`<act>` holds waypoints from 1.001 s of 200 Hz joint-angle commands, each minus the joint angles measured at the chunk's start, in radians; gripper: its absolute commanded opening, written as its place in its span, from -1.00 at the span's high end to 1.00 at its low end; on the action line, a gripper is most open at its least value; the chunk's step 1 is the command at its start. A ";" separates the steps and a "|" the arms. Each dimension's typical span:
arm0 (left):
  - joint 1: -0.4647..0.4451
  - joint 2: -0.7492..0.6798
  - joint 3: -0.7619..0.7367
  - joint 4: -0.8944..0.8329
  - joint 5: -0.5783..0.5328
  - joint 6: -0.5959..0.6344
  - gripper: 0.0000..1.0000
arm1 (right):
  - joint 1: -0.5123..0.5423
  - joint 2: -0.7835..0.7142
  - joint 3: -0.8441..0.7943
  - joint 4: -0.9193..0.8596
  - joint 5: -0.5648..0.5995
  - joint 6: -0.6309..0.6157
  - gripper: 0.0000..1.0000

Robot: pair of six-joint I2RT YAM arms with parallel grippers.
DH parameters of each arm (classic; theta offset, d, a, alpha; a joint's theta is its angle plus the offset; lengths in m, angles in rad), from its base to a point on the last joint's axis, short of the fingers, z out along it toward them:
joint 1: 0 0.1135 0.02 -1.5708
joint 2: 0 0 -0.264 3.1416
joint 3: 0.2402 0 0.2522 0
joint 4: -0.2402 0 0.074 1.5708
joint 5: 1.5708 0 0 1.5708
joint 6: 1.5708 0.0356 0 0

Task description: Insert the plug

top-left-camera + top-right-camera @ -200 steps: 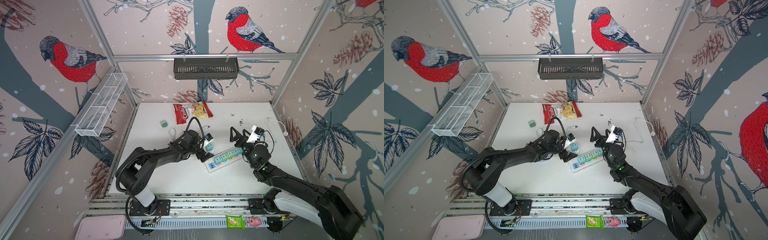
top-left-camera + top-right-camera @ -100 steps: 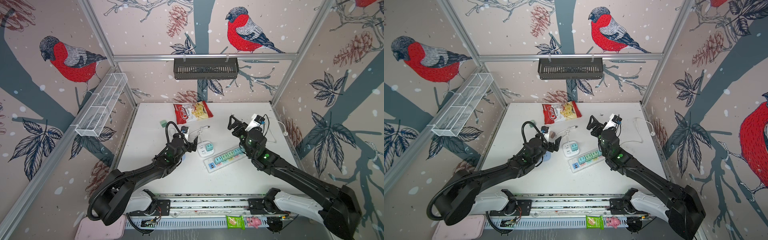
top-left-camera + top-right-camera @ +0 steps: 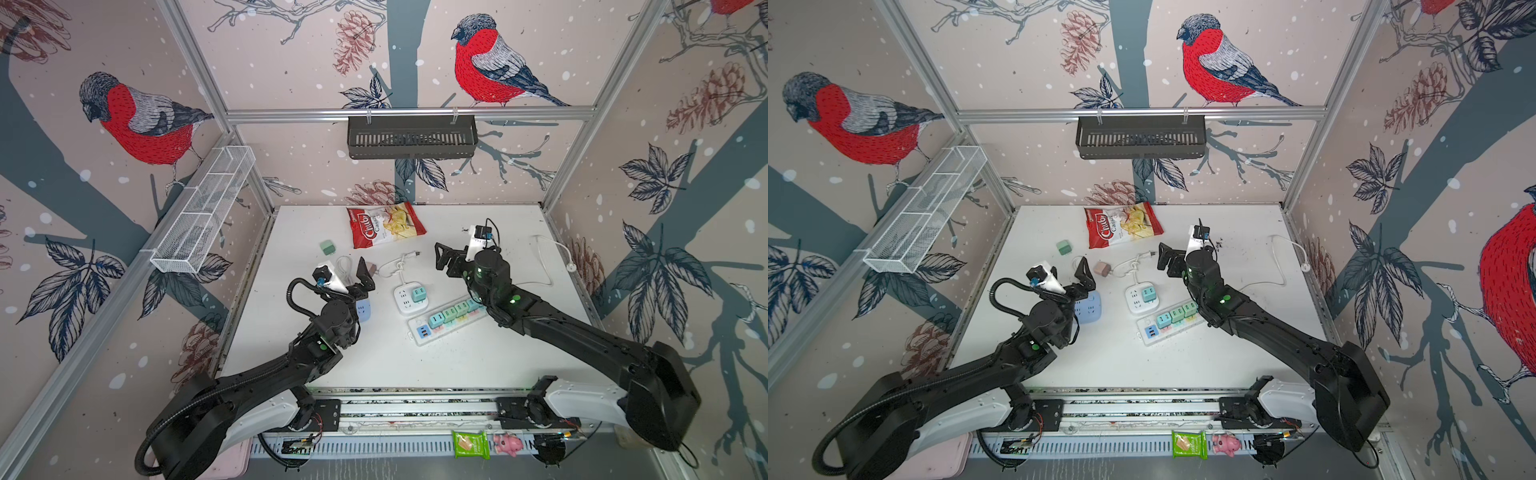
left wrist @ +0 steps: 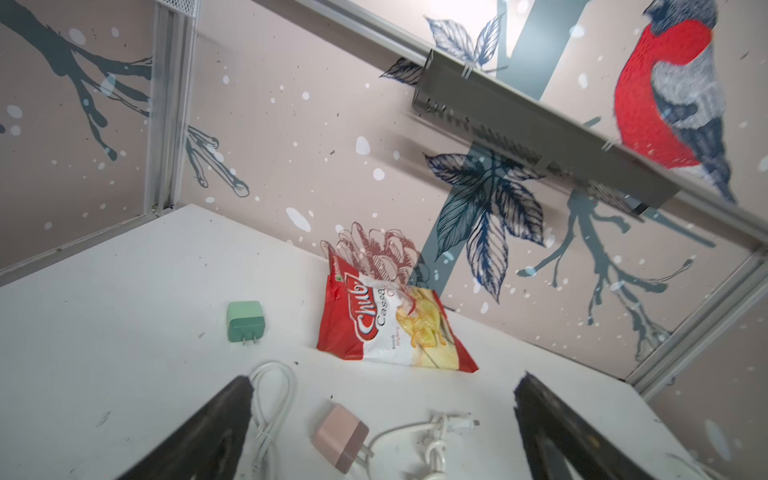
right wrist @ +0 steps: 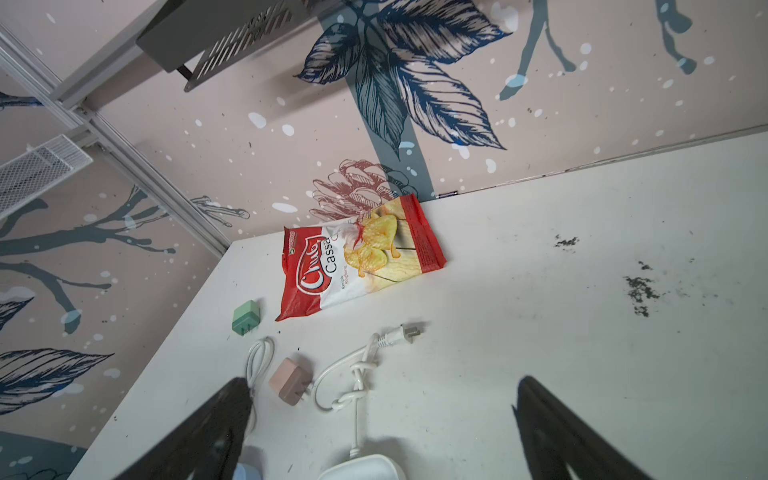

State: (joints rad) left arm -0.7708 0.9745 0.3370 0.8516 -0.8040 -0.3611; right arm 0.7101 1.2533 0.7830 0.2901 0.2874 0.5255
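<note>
Both grippers hang above the white tabletop point(image 3: 415, 365) with nothing in them: the left gripper point(image 4: 382, 384) has its black fingers spread wide, and so does the right gripper point(image 5: 382, 384). A small teal cube plug point(image 3: 417, 294) already sits in the square white socket block point(image 3: 401, 297) at the centre of a top view. That block lies just up-left of the long white power strip point(image 3: 453, 323), which carries its own row of teal and green plugs.

The next plug to insert seems to be the dusty-pink cube adapter point(image 4: 340, 436). It lies on its side at the bottom of the left wrist view, framed between the two fingers, its prongs close beside a knotted white cable point(image 4: 432, 432). To do this well, the right gripper should:
- descend straight over the adapter and close across its flat sides, not its corners;
- lift it clear of the cable and turn the prongs downward;
- line the prongs up with free slots, perhaps in the pale blue rounded socket block point(image 3: 364, 311) under the left wrist, then press squarely.
</note>
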 commanded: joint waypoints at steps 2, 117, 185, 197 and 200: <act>-0.002 -0.101 0.007 -0.066 -0.111 -0.053 -0.96 | 0.041 0.045 0.007 0.064 -0.062 -0.075 -0.99; 0.282 -0.167 -0.050 -0.334 -0.056 -0.369 -0.94 | 0.222 0.579 0.510 -0.216 -0.030 -0.148 -0.88; 0.459 -0.127 -0.025 -0.471 0.136 -0.531 -0.94 | 0.219 0.956 0.974 -0.487 -0.119 -0.168 -0.79; 0.458 -0.148 -0.038 -0.469 0.125 -0.536 -0.94 | 0.218 1.027 1.068 -0.543 -0.129 -0.178 -0.78; 0.458 -0.153 -0.041 -0.468 0.121 -0.538 -0.94 | 0.216 1.045 1.091 -0.557 -0.133 -0.181 -0.78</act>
State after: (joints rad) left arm -0.3157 0.8486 0.3088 0.3904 -0.6849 -0.8459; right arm 0.9283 2.2074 1.7439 -0.1219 0.1947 0.3706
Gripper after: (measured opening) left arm 0.972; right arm 0.892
